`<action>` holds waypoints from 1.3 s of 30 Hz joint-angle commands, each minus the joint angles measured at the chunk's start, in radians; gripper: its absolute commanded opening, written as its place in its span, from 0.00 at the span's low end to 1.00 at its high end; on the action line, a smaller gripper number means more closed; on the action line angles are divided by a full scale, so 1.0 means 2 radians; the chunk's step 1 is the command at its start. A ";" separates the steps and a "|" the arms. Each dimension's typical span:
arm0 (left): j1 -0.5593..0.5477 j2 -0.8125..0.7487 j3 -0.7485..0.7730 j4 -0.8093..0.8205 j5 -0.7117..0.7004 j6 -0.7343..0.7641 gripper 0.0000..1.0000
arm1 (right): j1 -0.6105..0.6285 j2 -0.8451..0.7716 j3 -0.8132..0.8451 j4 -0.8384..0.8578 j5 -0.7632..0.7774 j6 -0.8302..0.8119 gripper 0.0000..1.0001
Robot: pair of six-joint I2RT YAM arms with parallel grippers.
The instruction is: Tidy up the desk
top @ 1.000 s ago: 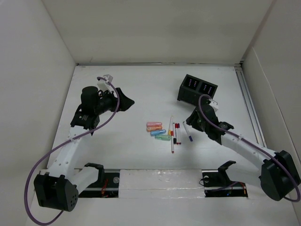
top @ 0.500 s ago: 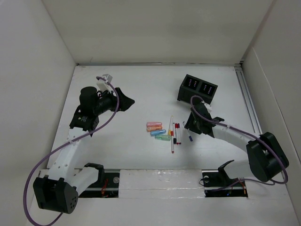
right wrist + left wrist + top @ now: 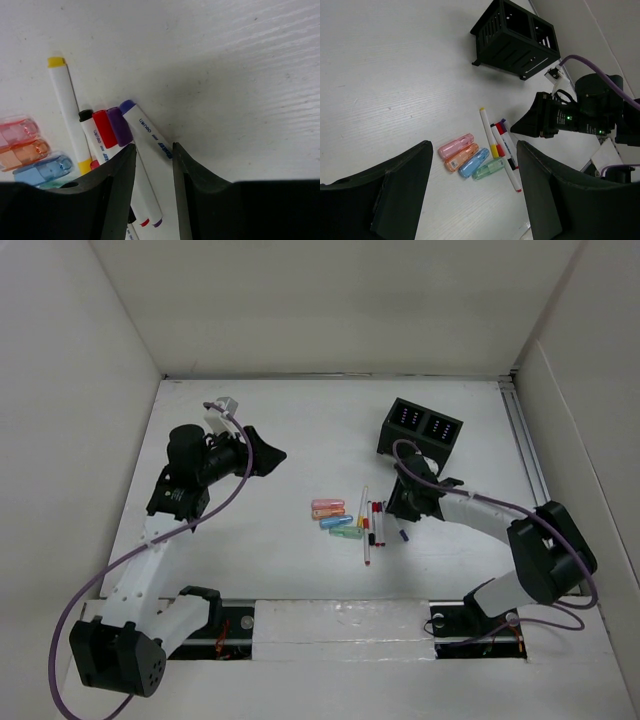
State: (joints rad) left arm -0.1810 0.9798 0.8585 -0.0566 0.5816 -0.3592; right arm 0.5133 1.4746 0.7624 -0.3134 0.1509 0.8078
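The white desk [image 3: 260, 570] holds several white markers [image 3: 372, 523] and several coloured highlighters [image 3: 335, 518] at its middle. My right gripper [image 3: 393, 508] is low over the markers. In the right wrist view its jaws [image 3: 154, 147] stand open on either side of the blue-capped marker [image 3: 145, 131], with a gap to the left finger only. Purple-capped [image 3: 117, 126], red-capped [image 3: 104, 129] and yellow-ended [image 3: 67, 107] markers lie to its left. My left gripper [image 3: 270, 455] is open and empty, raised at the left, looking down at the highlighters [image 3: 467, 156].
A black two-compartment organizer box [image 3: 420, 428] stands at the back right, just behind the right gripper; it also shows in the left wrist view [image 3: 515, 37]. White walls border the desk, and a metal rail [image 3: 340, 625] runs along the right side.
My right gripper has moved left and come down onto the markers, straddling the blue-capped one. The left arm has barely moved.
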 commanded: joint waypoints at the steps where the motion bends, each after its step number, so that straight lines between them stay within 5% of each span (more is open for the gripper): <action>1: 0.003 -0.018 0.008 0.013 0.005 0.007 0.64 | 0.010 0.008 0.001 0.018 -0.042 0.022 0.41; 8: 0.003 -0.023 0.008 0.011 0.002 0.009 0.64 | 0.052 0.036 -0.002 0.036 -0.040 0.050 0.30; 14: 0.003 -0.027 0.006 0.011 0.002 0.009 0.64 | 0.069 0.048 0.031 -0.001 0.025 0.045 0.45; 22: -0.002 -0.029 0.009 0.011 -0.001 0.009 0.64 | 0.080 0.091 0.074 -0.038 0.095 0.031 0.45; 39: -0.002 -0.034 0.006 0.012 0.000 0.009 0.64 | 0.143 0.137 0.084 -0.076 0.116 0.048 0.40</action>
State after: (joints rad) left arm -0.1822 0.9371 0.8585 -0.0582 0.5694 -0.3519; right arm 0.7811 1.7142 0.9730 -0.3431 0.4217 0.8791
